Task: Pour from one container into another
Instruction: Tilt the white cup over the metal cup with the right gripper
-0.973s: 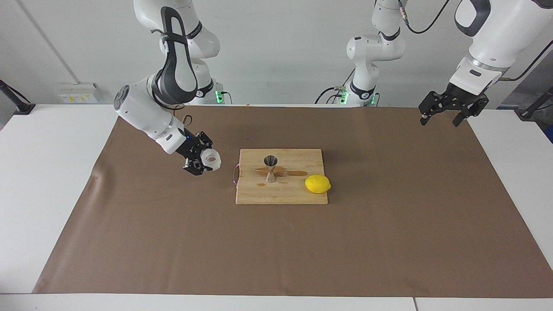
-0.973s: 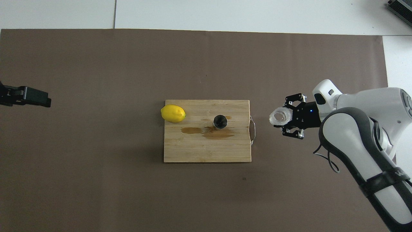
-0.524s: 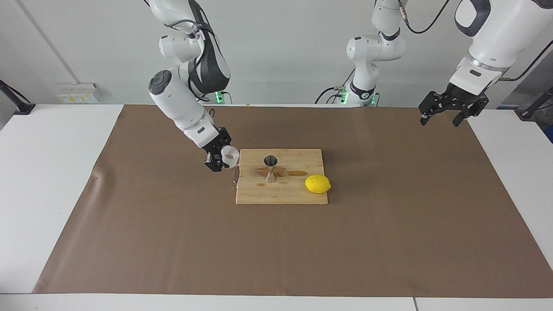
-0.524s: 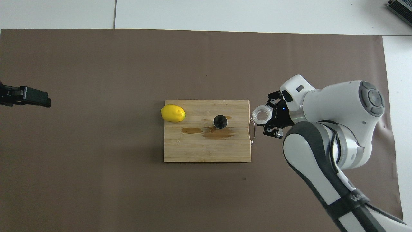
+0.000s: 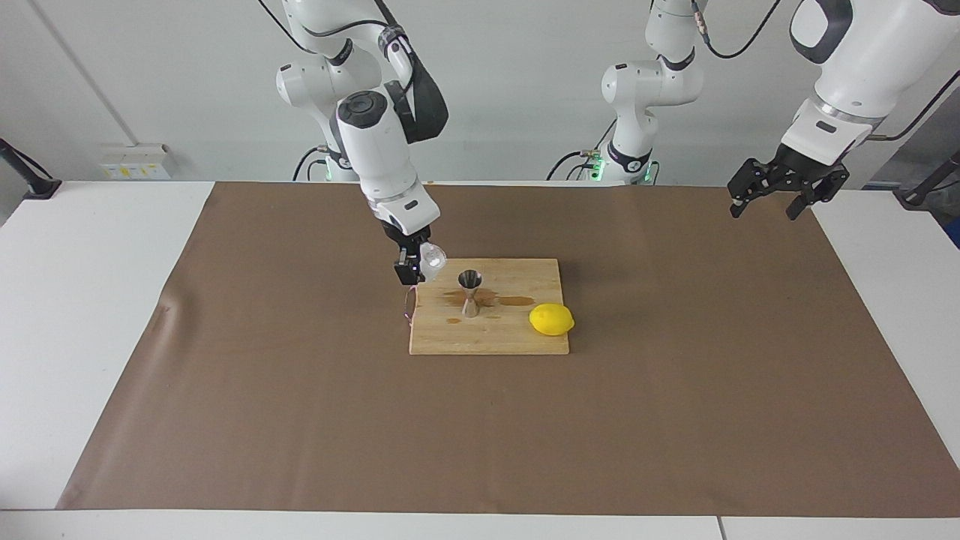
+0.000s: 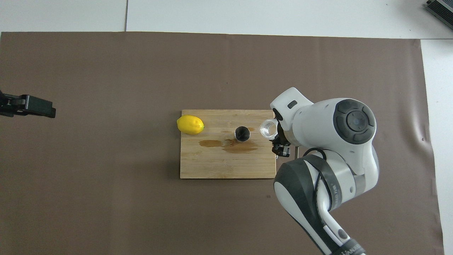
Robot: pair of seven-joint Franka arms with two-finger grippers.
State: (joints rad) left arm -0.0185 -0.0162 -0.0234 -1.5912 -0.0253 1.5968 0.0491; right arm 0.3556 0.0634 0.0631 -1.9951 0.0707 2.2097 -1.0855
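Observation:
My right gripper is shut on the small clear glass cup, holding it in the air over the cutting board's edge at the right arm's end. The cup sits by its side in the grip and is higher than the top of the steel jigger. A small gap separates them. The jigger stands upright on the board. In the overhead view my right arm hides most of its gripper. My left gripper waits open over the mat's corner at the left arm's end.
A yellow lemon lies on the board's corner toward the left arm's end. Brown wet patches stain the wood around the jigger. A brown mat covers the table. The left gripper shows at the overhead view's edge.
My right arm has swung the cup from over the bare mat to the board's edge beside the jigger, and the arm now stands more upright. The left arm has not moved.

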